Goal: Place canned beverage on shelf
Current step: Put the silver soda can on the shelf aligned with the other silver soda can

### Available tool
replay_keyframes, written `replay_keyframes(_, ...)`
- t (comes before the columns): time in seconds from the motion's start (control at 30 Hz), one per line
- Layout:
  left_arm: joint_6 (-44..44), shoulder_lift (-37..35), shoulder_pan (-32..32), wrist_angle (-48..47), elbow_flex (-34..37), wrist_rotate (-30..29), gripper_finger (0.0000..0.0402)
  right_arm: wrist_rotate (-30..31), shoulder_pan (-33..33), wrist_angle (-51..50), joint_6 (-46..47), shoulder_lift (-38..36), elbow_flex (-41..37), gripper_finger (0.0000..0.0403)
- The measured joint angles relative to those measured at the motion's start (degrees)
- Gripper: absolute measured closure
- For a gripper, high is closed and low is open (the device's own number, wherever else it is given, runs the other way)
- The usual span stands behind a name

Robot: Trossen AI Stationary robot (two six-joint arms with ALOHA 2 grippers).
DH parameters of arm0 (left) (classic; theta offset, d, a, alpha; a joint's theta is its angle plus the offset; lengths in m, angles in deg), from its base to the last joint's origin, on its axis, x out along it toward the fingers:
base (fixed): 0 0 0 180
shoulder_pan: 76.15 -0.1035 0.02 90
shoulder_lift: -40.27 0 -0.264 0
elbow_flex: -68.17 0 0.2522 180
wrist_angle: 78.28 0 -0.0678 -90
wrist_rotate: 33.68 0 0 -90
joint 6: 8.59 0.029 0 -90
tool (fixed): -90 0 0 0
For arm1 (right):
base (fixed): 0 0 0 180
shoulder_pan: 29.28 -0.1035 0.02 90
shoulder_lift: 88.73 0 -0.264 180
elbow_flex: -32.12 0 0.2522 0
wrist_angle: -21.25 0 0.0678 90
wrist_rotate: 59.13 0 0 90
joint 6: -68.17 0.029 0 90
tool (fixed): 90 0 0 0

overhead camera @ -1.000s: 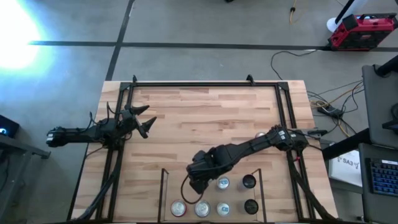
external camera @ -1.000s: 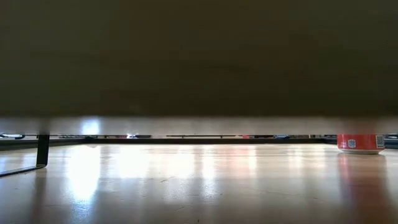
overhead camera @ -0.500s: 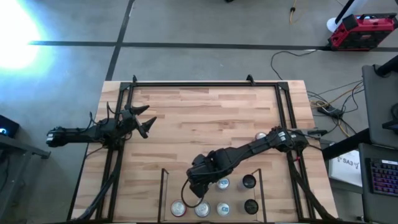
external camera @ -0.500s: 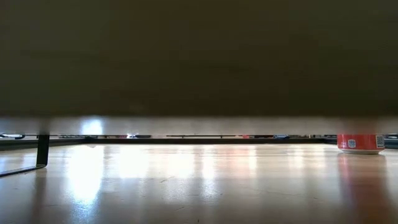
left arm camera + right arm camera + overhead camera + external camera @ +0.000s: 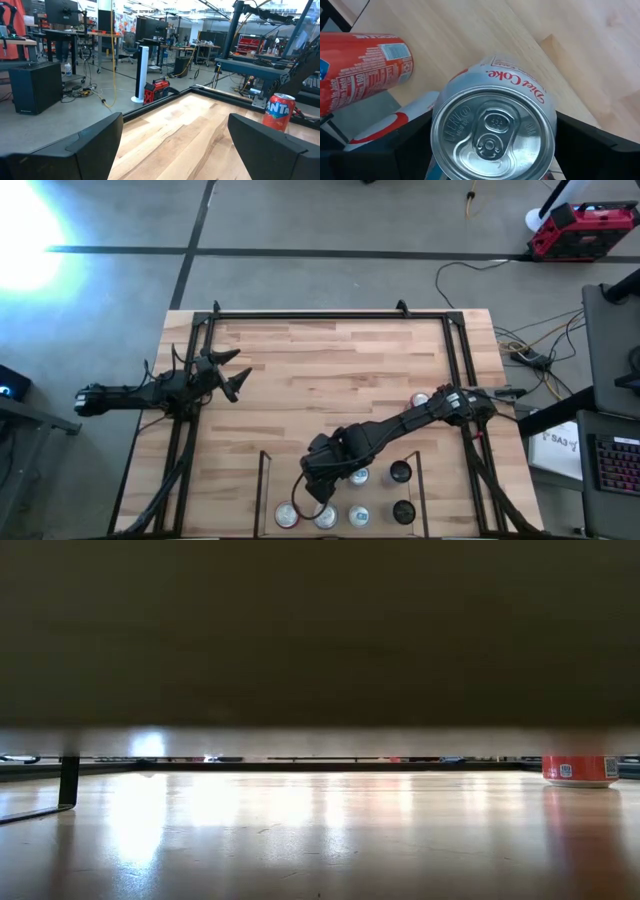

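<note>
My right gripper (image 5: 318, 478) reaches over the shelf (image 5: 263, 485) at the table's near edge and is around a silver Diet Coke can (image 5: 494, 131), seen top-on in the right wrist view. The gripper hides that can in the high view. Several cans stand upright on the shelf's wood floor, among them a silver-topped one (image 5: 358, 476) and a dark-topped one (image 5: 400, 472). A red can (image 5: 364, 60) stands close beside the held one. My left gripper (image 5: 228, 376) is open and empty at the table's left side. My right gripper pinches the Diet Coke can by its upper side wall (image 5: 439, 134), one finger (image 5: 407, 137) on each side just below the rim. The fingers slant down from above. The can's top faces up. Its base is hidden, so I cannot tell whether it stands on the shelf.
An orange Fanta can (image 5: 420, 398) stands alone on the table's right part; it also shows in the left wrist view (image 5: 278, 111) and the low view (image 5: 580, 770). A large black frame (image 5: 300, 313) runs round the tabletop. Bare wood lies in the middle (image 5: 330, 370).
My right gripper has moved with the can toward the table's near edge and slightly left, farther in over the shelf's cans. It has opened a little wider.
</note>
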Motion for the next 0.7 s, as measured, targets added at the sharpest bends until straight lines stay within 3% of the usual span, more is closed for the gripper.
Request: replay_keyframes(0.7,0.00,0.00,0.01,0.00,0.02,-0.01,0.0056,0.42,0.02,3.47,-5.29,0.00,-0.33,0.0071)
